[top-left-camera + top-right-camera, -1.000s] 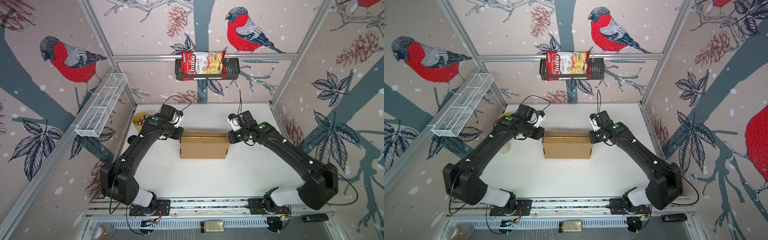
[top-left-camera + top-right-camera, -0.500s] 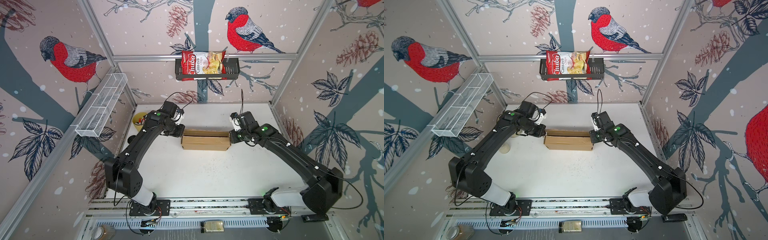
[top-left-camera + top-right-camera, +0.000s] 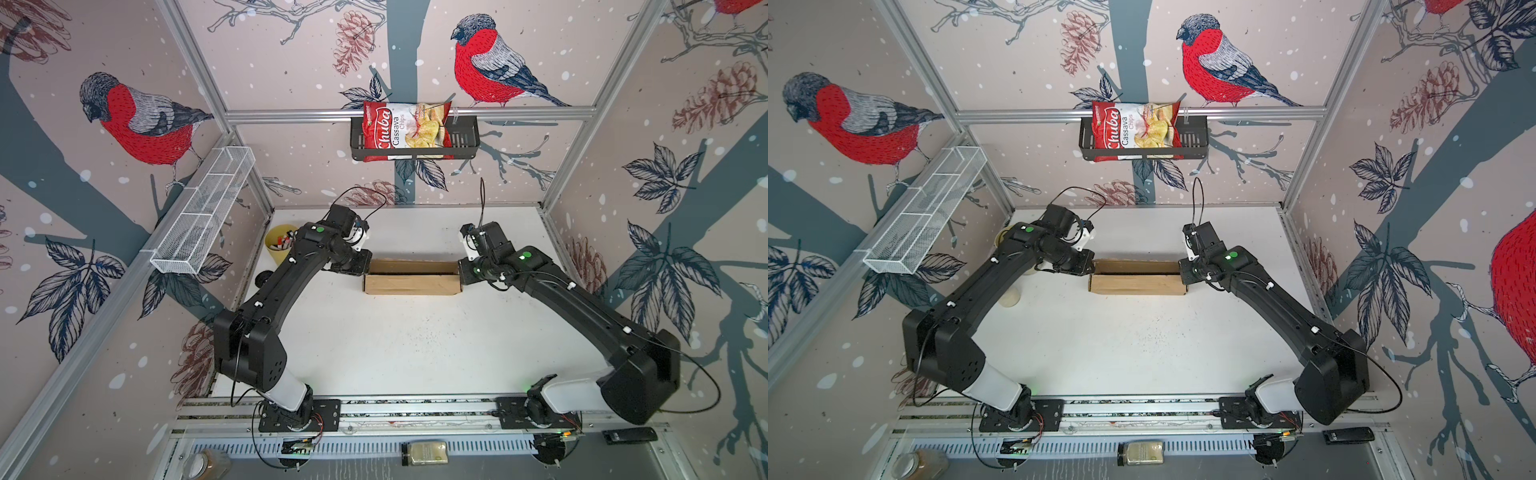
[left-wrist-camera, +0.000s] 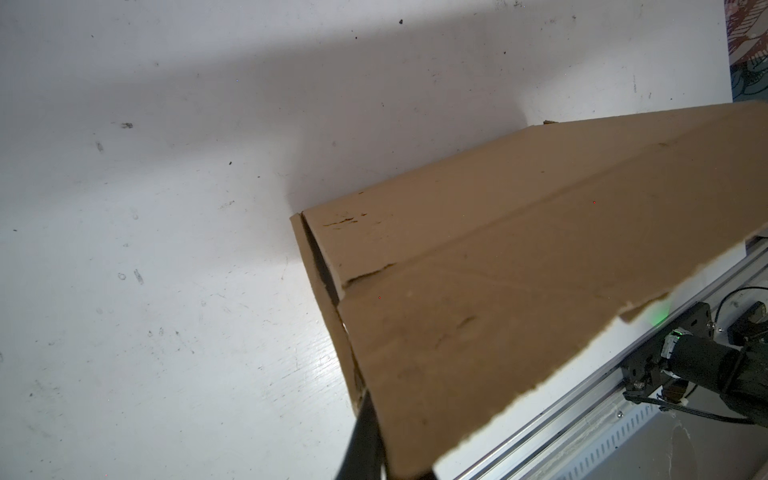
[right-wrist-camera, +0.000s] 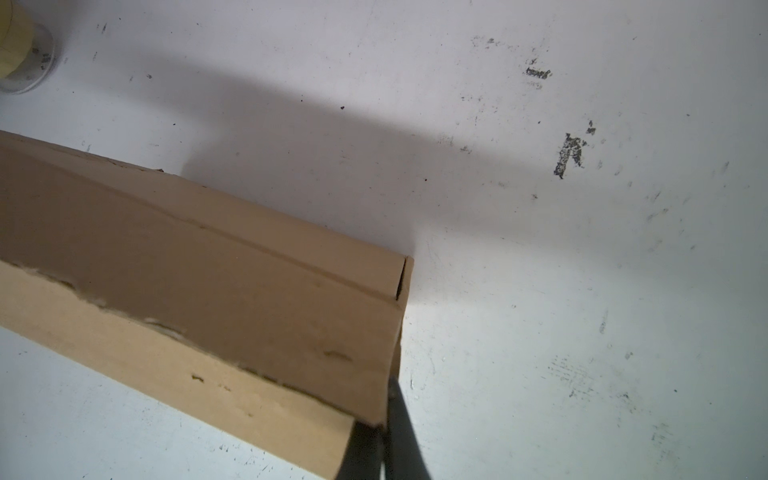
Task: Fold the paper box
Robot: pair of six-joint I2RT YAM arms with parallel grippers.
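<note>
The paper box [image 3: 411,285] is near the worktop's [image 3: 415,357] far edge, centred; left pincer [image 3: 366,272] clamped narrowly on its left end, right pincer [image 3: 459,274] likewise on its right end.

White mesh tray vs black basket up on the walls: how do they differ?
The white mesh tray is long, narrow and split into compartments; the black basket is shorter. The tray sits on the left side wall, the basket on the back wall. Nothing shows in the tray; the basket holds a red chips bag. Both are open-topped wall holders.
</note>
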